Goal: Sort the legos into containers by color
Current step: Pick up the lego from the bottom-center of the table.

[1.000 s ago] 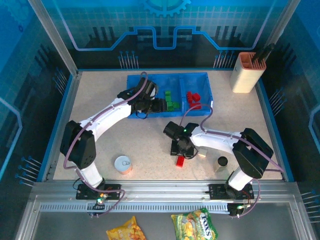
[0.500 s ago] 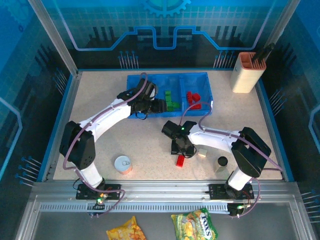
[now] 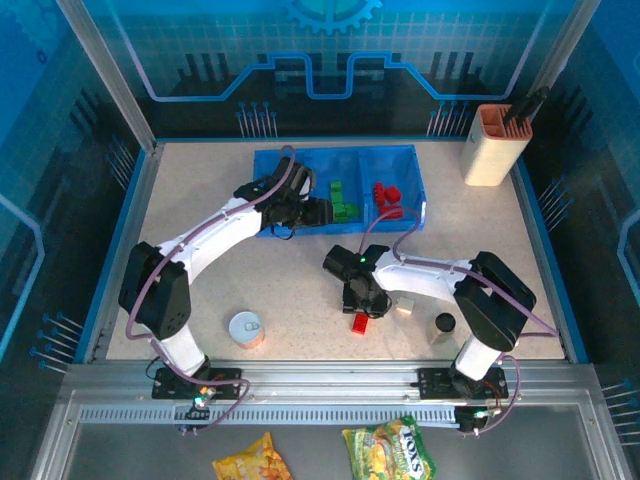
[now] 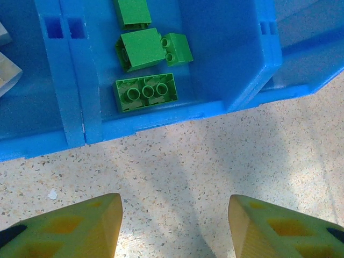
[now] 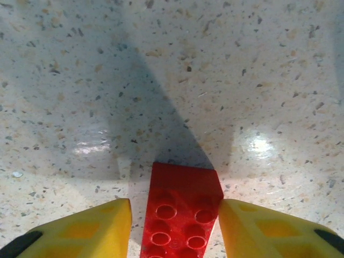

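Speckled beige tbl (image 3: pixel 300 270), blue bin (image 3: pixel 405 168) far side; blue glass walls (image 3: pixel 200 50).

The red lego (image 5: pixel 180 215) runs off the bottom edge.

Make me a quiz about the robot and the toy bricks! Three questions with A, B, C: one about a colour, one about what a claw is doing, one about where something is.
1. What colour are the bricks in the middle part of the blue bin?
A purple
B green
C red

2. How is the left gripper?
A open, with nothing between its fingers
B shut on a brick
C shut on the bin's wall

3. Where is the red brick?
A inside the bin
B on the table, between the fingers of the right gripper
C in the left gripper

Answers:
1 B: the left wrist view shows green ones there.
2 A: only table lies between its fingers.
3 B: the right wrist view shows a finger on each side of it.
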